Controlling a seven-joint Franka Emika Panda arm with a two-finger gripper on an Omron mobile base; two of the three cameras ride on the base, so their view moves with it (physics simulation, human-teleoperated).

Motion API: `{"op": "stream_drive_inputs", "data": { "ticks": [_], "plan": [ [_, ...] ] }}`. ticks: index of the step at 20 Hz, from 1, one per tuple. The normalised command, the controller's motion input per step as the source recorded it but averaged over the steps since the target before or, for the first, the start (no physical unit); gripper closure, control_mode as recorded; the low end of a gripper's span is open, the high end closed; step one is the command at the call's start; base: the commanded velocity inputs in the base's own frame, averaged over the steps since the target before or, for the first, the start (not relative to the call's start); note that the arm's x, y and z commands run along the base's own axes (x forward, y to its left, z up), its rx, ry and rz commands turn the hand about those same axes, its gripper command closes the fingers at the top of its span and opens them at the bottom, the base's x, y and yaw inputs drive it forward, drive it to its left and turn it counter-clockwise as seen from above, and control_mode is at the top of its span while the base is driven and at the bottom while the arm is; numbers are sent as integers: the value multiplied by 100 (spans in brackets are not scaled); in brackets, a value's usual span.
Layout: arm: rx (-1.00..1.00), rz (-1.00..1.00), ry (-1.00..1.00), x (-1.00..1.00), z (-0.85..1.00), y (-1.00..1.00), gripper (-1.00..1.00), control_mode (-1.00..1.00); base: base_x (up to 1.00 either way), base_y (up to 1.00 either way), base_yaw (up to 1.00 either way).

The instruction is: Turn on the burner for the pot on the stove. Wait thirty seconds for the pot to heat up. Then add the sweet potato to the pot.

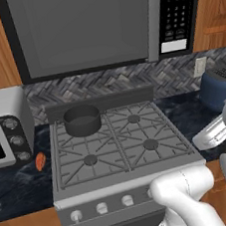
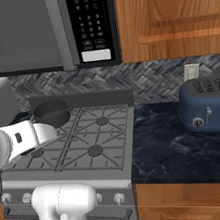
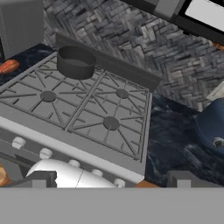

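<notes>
from the left base view, the small dark-grey round metal pot (image 1: pixel 82 120) sits upright on the rear left burner of the grey metal gas stove (image 1: pixel 120 144). the small orange-red oblong sweet potato (image 1: pixel 40 161) lies on the dark counter just left of the stove, below the silver toaster oven (image 1: pixel 6 128), its long axis running roughly front to back.

from the right base view, the pot (image 2: pixel 52 113) stands at the stove's far left corner, and a blue toaster (image 2: pixel 211 102) rests on the counter to the right.

along the hand view, the gripper (image 3: pixel 111 180) is spread wide with nothing between its tips; the sweet potato (image 3: pixel 8 66) shows at the left edge.
</notes>
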Motion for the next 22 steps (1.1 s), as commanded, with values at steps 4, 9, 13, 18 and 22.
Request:
{"op": "stream_drive_inputs", "data": {
  "ticks": [4, 9, 13, 18, 22],
  "plan": [
    [0, 0, 0, 0, 0, 0, -100, -100, 0, 0, 0],
    [0, 0, 0, 0, 0, 0, -100, -100, 0, 0, 0],
    [0, 0, 0, 0, 0, 0, -100, -100, 0, 0, 0],
    [0, 0, 0, 0, 0, 0, -100, -100, 0, 0, 0],
    [0, 0, 0, 0, 0, 0, -100, -100, 0, 0, 0]
  ]
}}
